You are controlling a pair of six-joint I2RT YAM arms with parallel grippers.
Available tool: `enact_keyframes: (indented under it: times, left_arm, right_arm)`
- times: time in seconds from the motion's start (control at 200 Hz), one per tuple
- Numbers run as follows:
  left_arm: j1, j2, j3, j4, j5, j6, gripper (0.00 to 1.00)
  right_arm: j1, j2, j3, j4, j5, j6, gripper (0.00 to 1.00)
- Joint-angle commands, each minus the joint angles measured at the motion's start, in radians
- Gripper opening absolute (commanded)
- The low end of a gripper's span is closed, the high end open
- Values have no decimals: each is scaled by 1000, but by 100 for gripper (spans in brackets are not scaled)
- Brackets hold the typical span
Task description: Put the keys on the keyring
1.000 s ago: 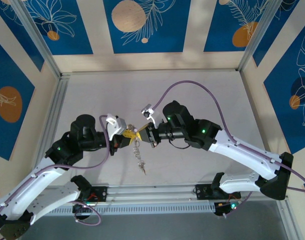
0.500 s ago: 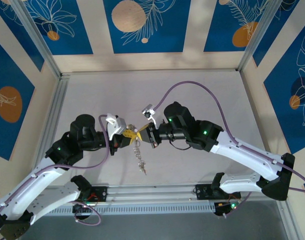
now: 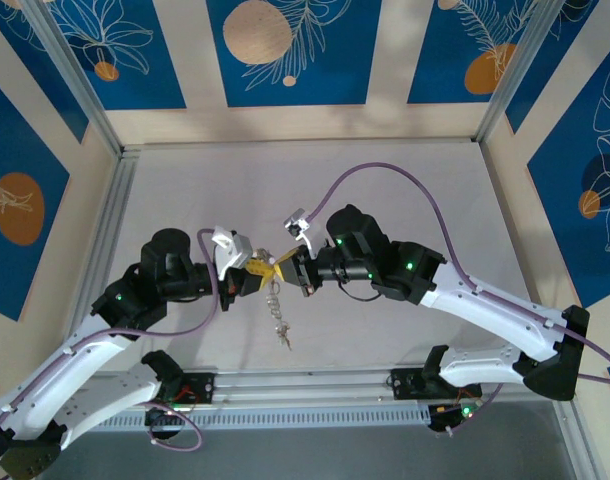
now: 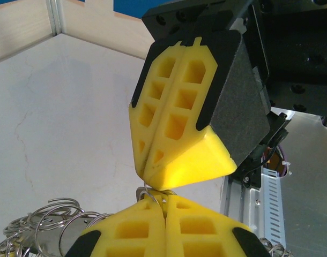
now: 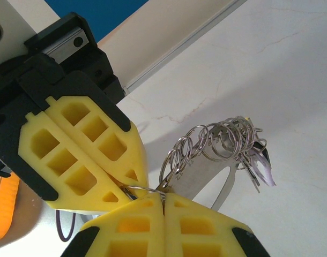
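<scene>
My two grippers meet tip to tip above the table's middle. The left gripper (image 3: 257,272) and right gripper (image 3: 285,270) are both shut. Between their yellow fingertips runs a thin grey wire, the keyring (image 5: 140,188), pinched by the left gripper (image 4: 166,206) and the right gripper (image 5: 163,201). Several small split rings (image 5: 217,140) hang on it against a flat slotted metal plate (image 5: 206,179). The keys (image 5: 257,160) dangle beyond them with a pale tag. In the top view this bunch of keys (image 3: 278,318) hangs below the fingertips. Other coloured tags are hidden.
The pale table (image 3: 405,180) lies below, bounded by aluminium rails (image 3: 115,200) and blue-patterned walls. The right arm's purple cable (image 3: 385,168) arcs over the back of the table. More small rings (image 4: 45,219) show beside my left fingers.
Both grippers have stayed clamped tip to tip. The hanging bunch has swung very slightly to the left.
</scene>
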Motion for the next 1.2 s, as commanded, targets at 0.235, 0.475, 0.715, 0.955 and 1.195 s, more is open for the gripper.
enact_keyframes:
  times: [0.235,0.475,0.715,0.955,1.195]
  left_arm:
    - [-14,-20,15,173,202,-20,0]
    - [-14,-14,19,190,216,-27,0]
    - [-13,-8,18,204,219,-36,0]
    - [-12,-10,23,186,209,-17,0]
    - [-11,-28,41,121,189,22,0]
  right_arm:
    - [-14,28,-25,-20,131,0,0]
    - [-14,40,-33,-19,136,6,0]
    - [-25,34,-57,-6,121,14,0]
    - [-37,16,-72,-9,116,17,0]
    - [-59,-15,-93,-11,105,29,0]
